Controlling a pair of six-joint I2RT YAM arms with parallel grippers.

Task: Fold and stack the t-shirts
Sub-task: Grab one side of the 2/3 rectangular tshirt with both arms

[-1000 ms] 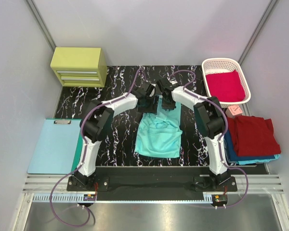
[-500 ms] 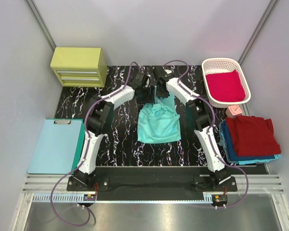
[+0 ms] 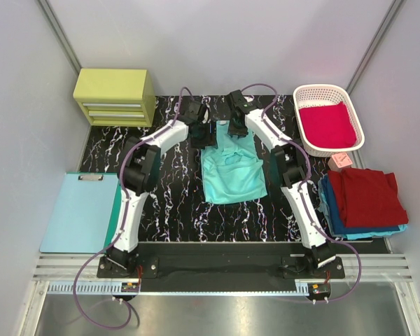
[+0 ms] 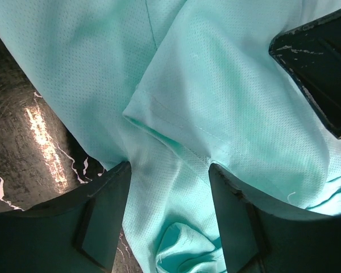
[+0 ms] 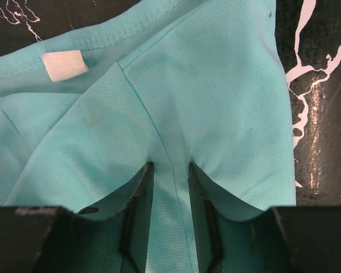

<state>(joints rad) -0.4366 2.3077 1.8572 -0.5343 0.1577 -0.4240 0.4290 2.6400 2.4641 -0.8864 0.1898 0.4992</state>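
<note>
The mint-teal t-shirt lies partly folded on the black marbled table, its collar end toward the far side. My left gripper is open at its left edge; in the left wrist view teal cloth lies loose beneath the wide-set jaws. My right gripper is opening over the far right part; in the right wrist view the gripper stands open over a seamed part of the t-shirt near its white neck label. A crimson t-shirt fills the basket. Dark red and blue t-shirts are stacked at right.
A white lattice basket stands at the back right, with a small pink thing beside it. A yellow-green drawer box sits at the back left. A pale blue clipboard lies at the left edge.
Both grippers have moved toward the far edge, dragging the mint-teal t-shirt away from the arm bases. Both arms are stretched out further.
</note>
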